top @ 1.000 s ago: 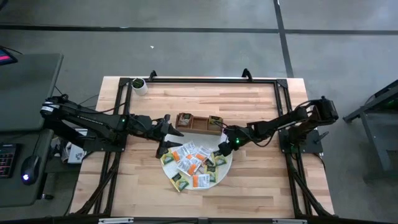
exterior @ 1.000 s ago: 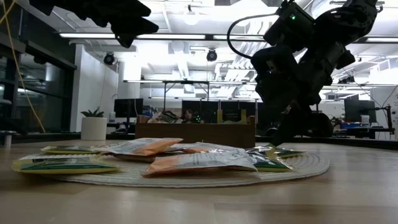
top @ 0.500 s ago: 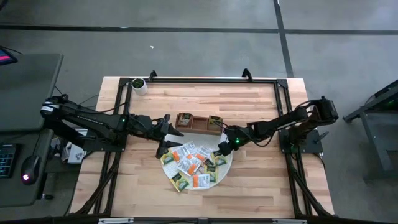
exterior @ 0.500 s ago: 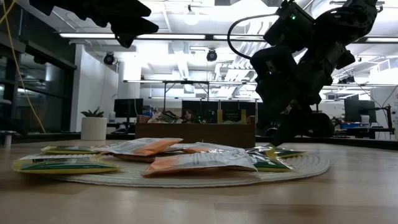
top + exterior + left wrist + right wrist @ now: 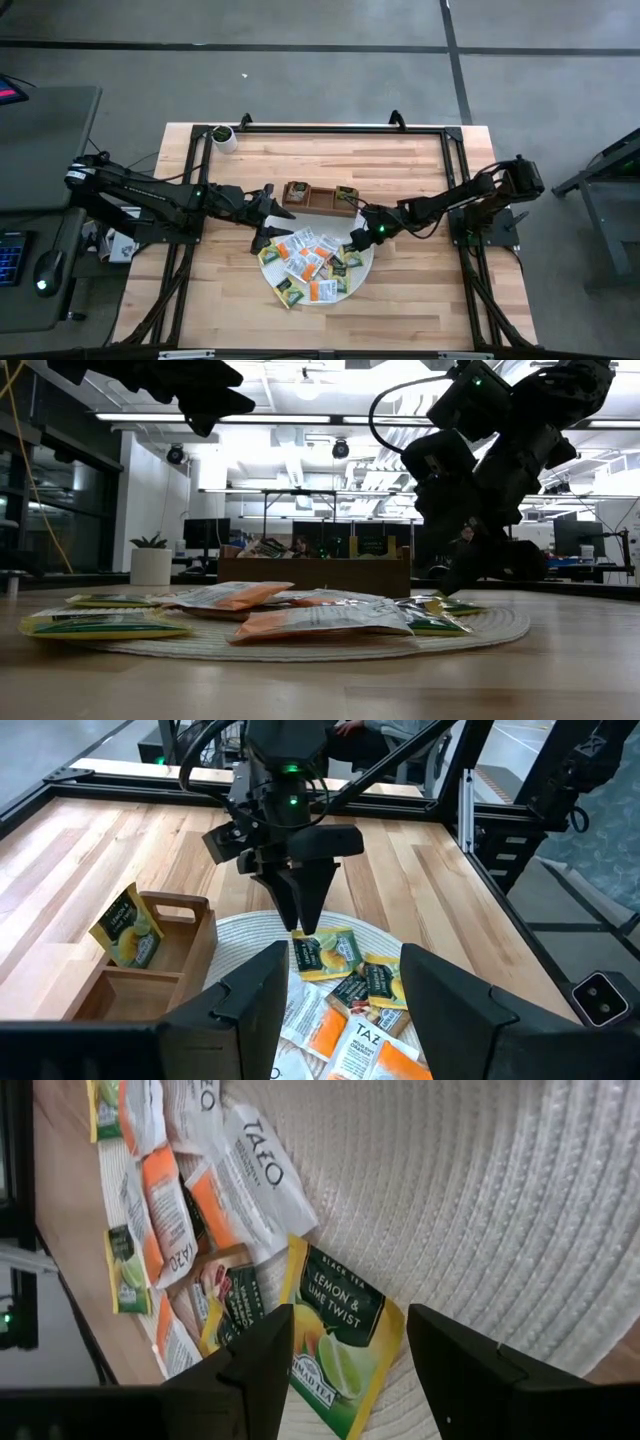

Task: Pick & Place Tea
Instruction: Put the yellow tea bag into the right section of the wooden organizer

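Two open hands, right hand [image 5: 345, 1370] over "LEMON & LIME TWIST" packet [image 5: 335, 1335], "TAZO" packets [image 5: 255, 1175] beside.

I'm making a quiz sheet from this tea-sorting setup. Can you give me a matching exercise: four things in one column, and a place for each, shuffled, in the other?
Things
1. lemon and lime twist packet
2. wooden tray
3. left gripper
4. white cup

Places
A. far left corner of the table
B. between the right gripper's open fingers, on the mat
C. beside the mat's left edge, open
D. just beyond the mat

Pairs: 1-B, 2-D, 3-C, 4-A
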`<action>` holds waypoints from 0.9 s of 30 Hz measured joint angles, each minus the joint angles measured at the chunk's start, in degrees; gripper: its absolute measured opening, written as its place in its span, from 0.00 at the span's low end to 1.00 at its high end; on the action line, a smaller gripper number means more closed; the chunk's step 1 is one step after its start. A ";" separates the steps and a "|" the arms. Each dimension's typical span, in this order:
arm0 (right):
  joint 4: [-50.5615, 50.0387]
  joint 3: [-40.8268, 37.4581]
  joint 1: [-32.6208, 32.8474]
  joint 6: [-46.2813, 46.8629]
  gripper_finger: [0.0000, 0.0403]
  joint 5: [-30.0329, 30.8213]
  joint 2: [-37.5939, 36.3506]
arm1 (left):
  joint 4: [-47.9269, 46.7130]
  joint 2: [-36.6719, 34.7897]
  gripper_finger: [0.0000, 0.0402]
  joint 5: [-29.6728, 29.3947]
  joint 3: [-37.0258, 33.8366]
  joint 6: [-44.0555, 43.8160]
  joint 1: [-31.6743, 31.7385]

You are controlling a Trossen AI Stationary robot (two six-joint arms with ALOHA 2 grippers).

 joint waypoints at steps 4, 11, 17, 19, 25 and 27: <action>-0.02 0.00 0.31 0.34 0.48 0.78 0.00 | 0.00 0.00 0.48 -0.05 0.00 0.02 0.00; -0.22 0.00 0.99 1.65 0.48 0.59 0.00 | 0.02 0.00 0.48 -0.31 0.00 0.02 0.00; -0.44 0.00 1.80 2.88 0.48 1.10 0.00 | 0.02 0.00 0.48 -0.44 0.00 0.02 0.00; -0.44 0.00 1.80 3.27 0.48 1.52 0.00 | 0.02 0.00 0.48 -0.50 0.00 0.01 0.00; -0.39 0.00 1.80 4.27 0.48 2.01 0.01 | 0.02 0.00 0.48 -0.57 0.00 0.00 0.00; 0.08 0.00 1.80 5.06 0.48 2.13 0.54 | 0.02 0.00 0.48 -0.59 0.00 0.00 0.00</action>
